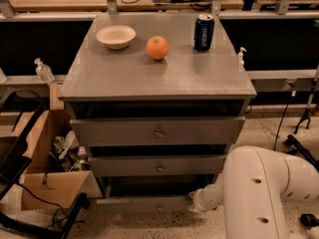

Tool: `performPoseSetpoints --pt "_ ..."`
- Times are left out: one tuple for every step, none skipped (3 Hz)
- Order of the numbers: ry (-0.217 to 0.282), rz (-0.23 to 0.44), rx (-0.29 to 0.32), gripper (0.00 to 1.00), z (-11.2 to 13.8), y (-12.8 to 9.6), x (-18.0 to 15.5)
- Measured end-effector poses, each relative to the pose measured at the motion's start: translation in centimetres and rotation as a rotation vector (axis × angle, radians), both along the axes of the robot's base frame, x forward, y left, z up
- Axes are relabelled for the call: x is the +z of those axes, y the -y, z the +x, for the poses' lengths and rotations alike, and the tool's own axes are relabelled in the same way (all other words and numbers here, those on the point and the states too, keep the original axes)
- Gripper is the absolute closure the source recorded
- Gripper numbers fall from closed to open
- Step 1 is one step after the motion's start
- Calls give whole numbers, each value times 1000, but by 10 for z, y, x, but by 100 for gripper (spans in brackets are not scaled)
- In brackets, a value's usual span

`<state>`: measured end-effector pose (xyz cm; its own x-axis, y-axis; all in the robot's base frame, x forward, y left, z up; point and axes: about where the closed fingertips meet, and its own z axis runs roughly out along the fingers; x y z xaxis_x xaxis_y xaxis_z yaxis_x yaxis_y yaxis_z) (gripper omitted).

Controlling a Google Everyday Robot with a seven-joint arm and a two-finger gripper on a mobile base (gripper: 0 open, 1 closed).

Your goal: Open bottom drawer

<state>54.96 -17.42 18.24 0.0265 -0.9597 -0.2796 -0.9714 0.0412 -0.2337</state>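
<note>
1. At the far left, an open cardboard box [47, 185] stands on the floor just beside the cabinet. It has some mixed small items inside. Above it, a small clear bottle [44, 70] stands on a pale ledge.
2. The grey cabinet [149, 81] takes the middle of the view. On its top, from left to right, are a white bowl [115, 36], an orange [157, 48] and a dark blue can [204, 32]. The can is upright, and the three things are apart from each other.
3. Under the top come the top drawer front [124, 132] and the middle drawer front [124, 166]. Each has a small round knob in the centre and a dark gap above it.
4. The bottom drawer [142, 203] is the lowest one, just above the floor. Its front is a slim grey strip with a dark gap above. I cannot make out its knob.
5. The hand [194, 203] is low, at the right end of the bottom drawer's front. I cannot tell if it touches the front, but it is open and holds nothing.
6. A small white pump bottle [241, 55] stands behind the right edge of the cabinet's top.
7. The thick white arm [259, 193] fills the lower right corner and reaches left toward the drawer.
</note>
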Motion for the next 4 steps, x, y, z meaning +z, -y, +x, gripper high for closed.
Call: performPoseSetpoints --pt "-3 1 2 0 -2 -1 -2" --pt "-5 2 1 3 -2 -2 -2" --pt "-8 2 0 26 -4 -2 -3" --pt "-83 -58 -25 57 -38 3 7"
